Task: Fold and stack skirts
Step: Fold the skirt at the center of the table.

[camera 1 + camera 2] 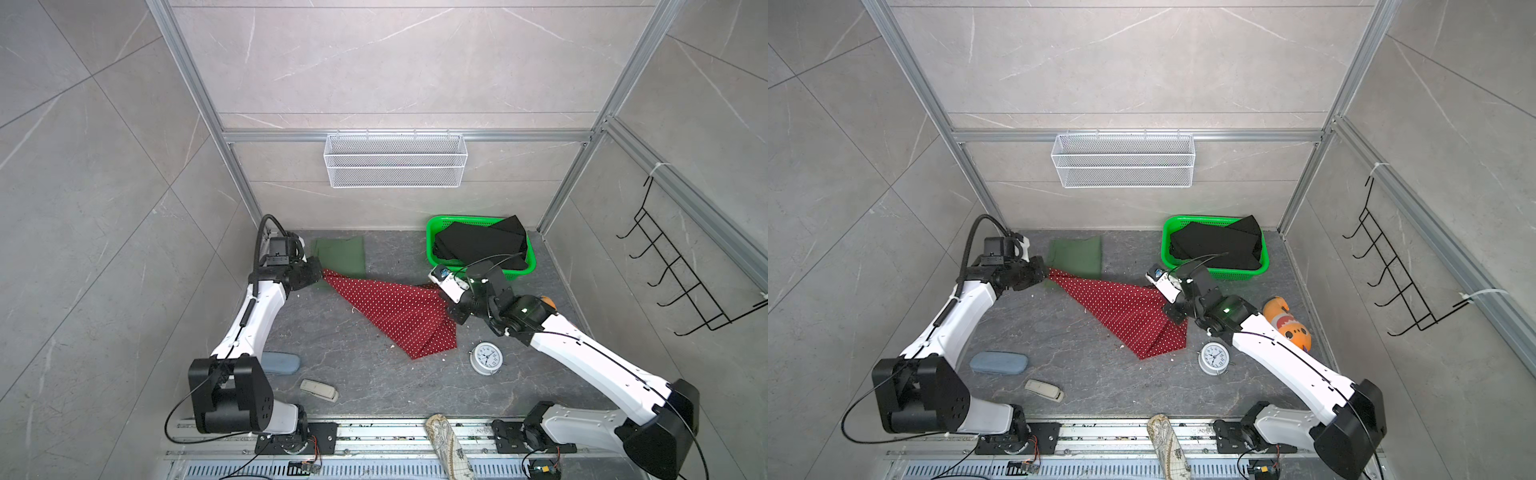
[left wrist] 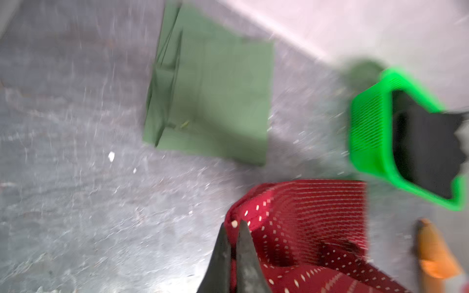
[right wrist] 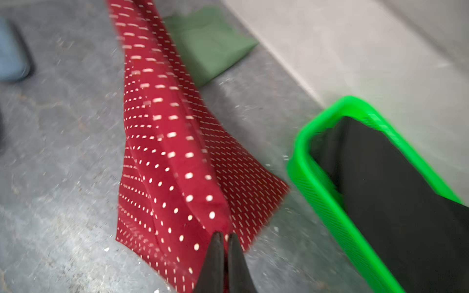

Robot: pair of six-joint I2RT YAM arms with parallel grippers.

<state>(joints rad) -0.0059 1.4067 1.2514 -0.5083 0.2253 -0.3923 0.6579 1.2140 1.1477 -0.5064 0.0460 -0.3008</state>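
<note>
Gray tabletop (image 1: 374, 386), perhaps crumb-flecked, under red dotted skirt (image 1: 395, 309); gray-tiled walls (image 1: 395, 62).

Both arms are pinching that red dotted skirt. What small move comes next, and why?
Probably a joint lift, pulling the red dotted skirt open to spread it out. The left tool and right tool each pinch one end, its lower part lies on the table, and the green one lies flat beside the left tool.
</note>
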